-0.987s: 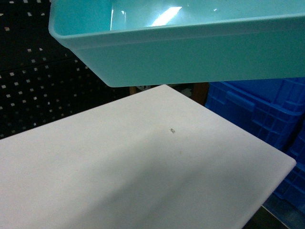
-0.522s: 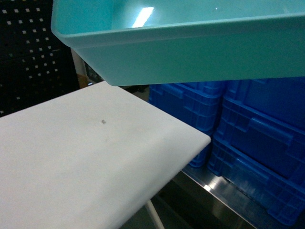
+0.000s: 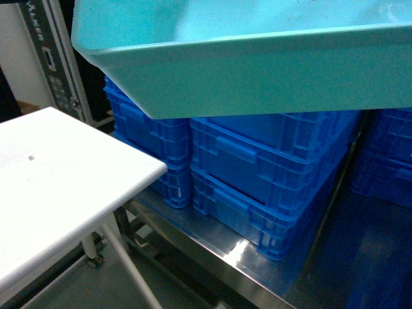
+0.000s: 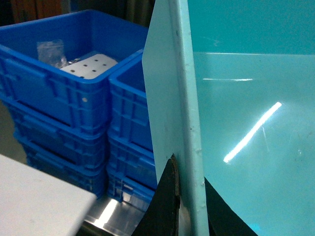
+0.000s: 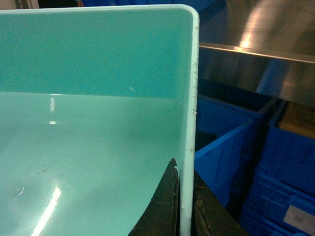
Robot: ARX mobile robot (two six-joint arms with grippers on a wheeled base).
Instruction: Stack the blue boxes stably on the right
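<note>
Head view: the turquoise box (image 3: 257, 71) hangs high across the frame as before, but the white table (image 3: 58, 187) has slid left and stacked ribbed blue crates (image 3: 257, 174) now fill the middle. Left wrist view: left gripper (image 4: 184, 206) clamps the box's wall. Right wrist view: right gripper (image 5: 183, 206) pinches the opposite wall.

Smooth plastic tub above ribbed plastic crates and brushed steel

The turquoise tub (image 3: 257, 71) is smooth, glossy plastic, its inner floor catching streaks of light and lightly scuffed; at 6 o'clock in each wrist view, dull black fingers (image 4: 165, 206) pinch its rim. The royal-blue crates (image 3: 270, 174) are ribbed, semi-matt plastic. The white tabletop (image 3: 58, 174) at 9 o'clock looks matt and smooth. The shelf (image 3: 212, 248) beneath is shiny metal.
</note>
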